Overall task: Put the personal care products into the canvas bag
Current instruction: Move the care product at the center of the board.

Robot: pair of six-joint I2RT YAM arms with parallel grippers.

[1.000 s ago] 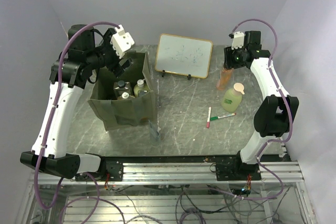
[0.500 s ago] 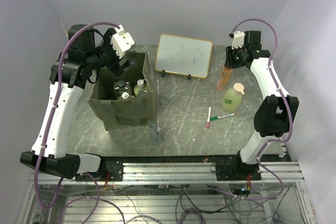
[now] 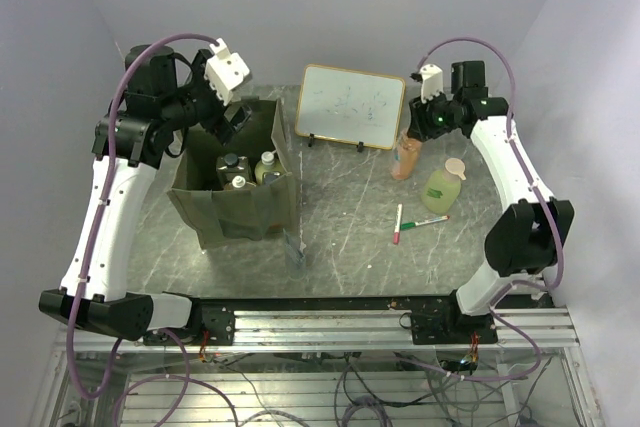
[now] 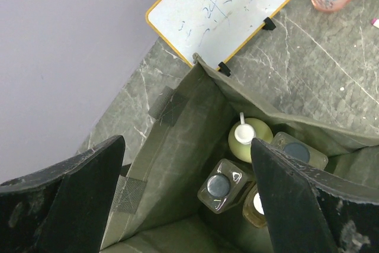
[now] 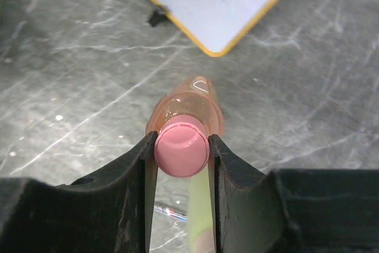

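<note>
My right gripper (image 5: 182, 153) is shut on the pink cap (image 5: 182, 149) of the orange bottle (image 3: 405, 160), which hangs tilted just above the table in front of the whiteboard. The green bottle with a peach pump (image 3: 443, 187) stands to its right. The olive canvas bag (image 3: 236, 202) stands open at the left. Inside it are a yellow-green bottle with a white cap (image 4: 249, 138), two clear dark-capped bottles (image 4: 222, 185) (image 4: 299, 151) and an amber one (image 4: 256, 207). My left gripper (image 4: 186, 146) hovers open over the bag's mouth, holding nothing.
A wood-framed whiteboard (image 3: 351, 105) leans at the back centre. A red marker (image 3: 398, 224) and a green marker (image 3: 430, 219) lie on the grey marble-pattern table (image 3: 340, 237) in front of the green bottle. Walls close in on the left, back and right.
My right gripper closed on the orange bottle's cap, lifted it and carried it left, away from the green bottle. The left arm stayed over the bag, shifting slightly.
</note>
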